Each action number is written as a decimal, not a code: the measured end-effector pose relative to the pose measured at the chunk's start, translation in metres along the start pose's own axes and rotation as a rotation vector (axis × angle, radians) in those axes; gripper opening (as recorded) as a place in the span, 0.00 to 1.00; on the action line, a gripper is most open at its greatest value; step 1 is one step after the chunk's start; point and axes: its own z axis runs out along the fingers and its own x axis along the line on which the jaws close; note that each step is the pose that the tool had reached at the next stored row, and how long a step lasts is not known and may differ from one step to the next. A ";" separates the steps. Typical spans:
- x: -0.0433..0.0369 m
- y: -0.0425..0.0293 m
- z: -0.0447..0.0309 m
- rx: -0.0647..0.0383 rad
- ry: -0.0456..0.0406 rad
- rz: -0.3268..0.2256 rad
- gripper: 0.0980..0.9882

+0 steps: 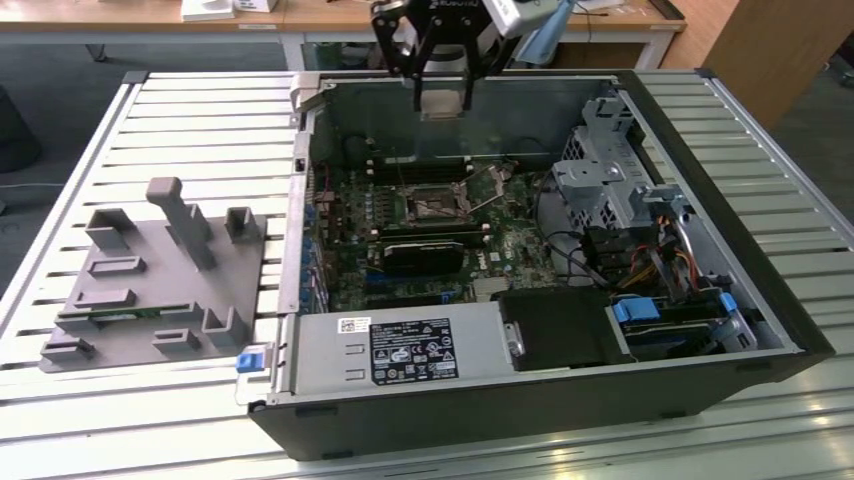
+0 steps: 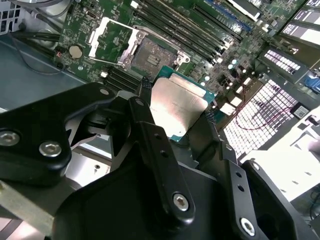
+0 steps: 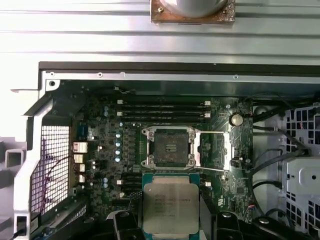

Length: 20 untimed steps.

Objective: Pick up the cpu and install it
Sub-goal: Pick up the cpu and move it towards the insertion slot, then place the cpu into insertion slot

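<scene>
The cpu (image 2: 176, 111), a flat square chip with a silvery metal top and green rim, is held by its edges in my gripper (image 2: 177, 102), which is shut on it. In the exterior view the gripper (image 1: 443, 105) hangs with the cpu (image 1: 443, 98) in front of the far inner wall of the open computer case. The first wrist view shows the cpu (image 3: 171, 207) short of the motherboard's bare socket (image 3: 167, 147), apart from it. The socket's metal load plate (image 3: 215, 150) is flipped open to one side. The socket (image 1: 434, 208) sits mid-board in the exterior view, and the second wrist view shows the socket (image 2: 152, 57) past the chip.
The case (image 1: 747, 300) lies open on a slatted metal table (image 1: 200, 130). A grey fixture tray (image 1: 147, 280) with upright pegs stands at the exterior view's left. Inside the case are a power supply (image 1: 394, 350), a drive cage (image 1: 601, 175), cables (image 1: 667, 265) and memory slots (image 3: 162, 112).
</scene>
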 end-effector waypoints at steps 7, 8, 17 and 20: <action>-0.0090 0.0025 0.0013 0.000 0.0001 0.000 0.50; -0.0109 0.0034 0.0015 0.000 0.0001 0.000 0.50; -0.0170 0.0057 0.0033 -0.001 0.0001 0.000 0.50; -0.0176 0.0058 0.0036 0.001 0.0029 0.000 0.50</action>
